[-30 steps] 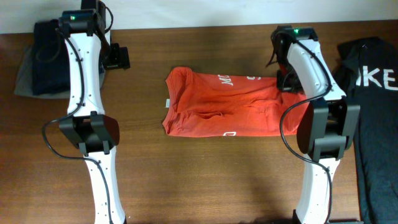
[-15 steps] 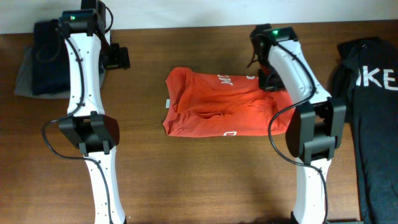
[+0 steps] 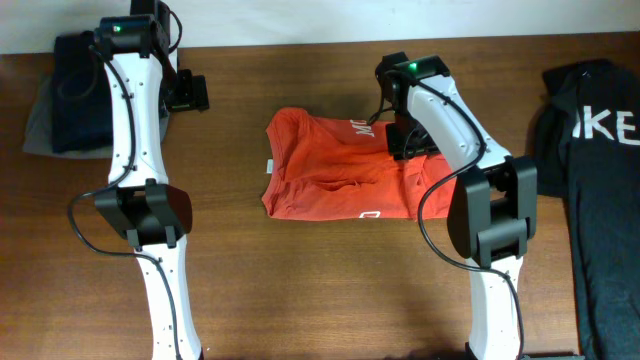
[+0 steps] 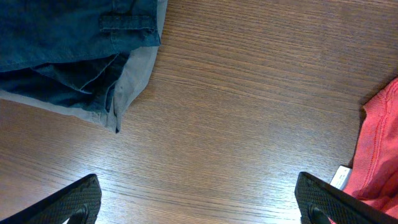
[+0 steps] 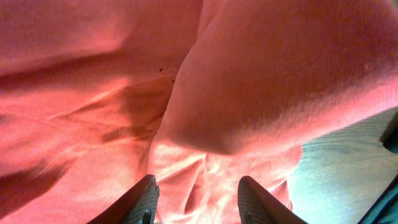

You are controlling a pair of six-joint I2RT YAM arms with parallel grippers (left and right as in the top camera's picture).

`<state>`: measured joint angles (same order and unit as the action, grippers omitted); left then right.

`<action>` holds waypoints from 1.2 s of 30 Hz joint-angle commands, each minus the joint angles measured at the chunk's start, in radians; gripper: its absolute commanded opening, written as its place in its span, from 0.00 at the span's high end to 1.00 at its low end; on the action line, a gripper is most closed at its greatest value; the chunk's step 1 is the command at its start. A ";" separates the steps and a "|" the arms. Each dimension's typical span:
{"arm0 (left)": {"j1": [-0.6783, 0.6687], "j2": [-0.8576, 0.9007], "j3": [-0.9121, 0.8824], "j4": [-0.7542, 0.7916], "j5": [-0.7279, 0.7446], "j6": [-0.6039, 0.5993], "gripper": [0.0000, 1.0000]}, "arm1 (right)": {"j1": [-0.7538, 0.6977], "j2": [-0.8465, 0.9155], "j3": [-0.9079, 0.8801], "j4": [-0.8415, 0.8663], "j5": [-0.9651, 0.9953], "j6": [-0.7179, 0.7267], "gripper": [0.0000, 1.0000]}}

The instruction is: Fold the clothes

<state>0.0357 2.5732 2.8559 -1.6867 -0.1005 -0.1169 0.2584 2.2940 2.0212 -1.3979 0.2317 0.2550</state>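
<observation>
T-shirt [image 3: 330, 175], orange-red, lies crumpled and roughly flat in the middle of the table [image 3: 330, 290], with white lettering [image 3: 358, 128] showing near its far edge and a small white tag [image 4: 341, 176] at its left end. My right gripper [image 5: 196, 202] hangs low over the shirt's right part, close to a raised fold; its fingers [image 5: 149, 199] stand partly apart and I see no cloth pinched between them. My left gripper [image 4: 196, 177] is spread wide above bare wood, well apart from the shirt and holding nothing. The table is dark brown with a fine lengthwise grain. At its far left corner lie dark blue jeans [image 3: 75, 90] on top of a grey cloth [image 3: 35, 125]. At the right edge a black garment [image 3: 595, 170] with white letters is spread out. A pale wall [image 3: 300, 20] runs behind the table.
</observation>
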 commanded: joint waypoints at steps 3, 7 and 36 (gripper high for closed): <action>0.000 -0.017 0.010 -0.001 0.011 0.005 0.01 | -0.012 -0.006 0.075 -0.056 -0.011 0.017 0.50; 0.000 -0.017 0.010 -0.001 0.011 0.005 0.01 | -0.060 -0.012 0.172 -0.075 -0.033 0.042 0.24; 0.000 -0.017 0.010 -0.001 0.011 0.005 0.01 | -0.168 0.005 -0.063 0.316 -0.481 0.128 0.34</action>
<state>0.0357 2.5732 2.8559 -1.6867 -0.1005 -0.1169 0.0856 2.2948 1.9915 -1.1324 -0.1761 0.3611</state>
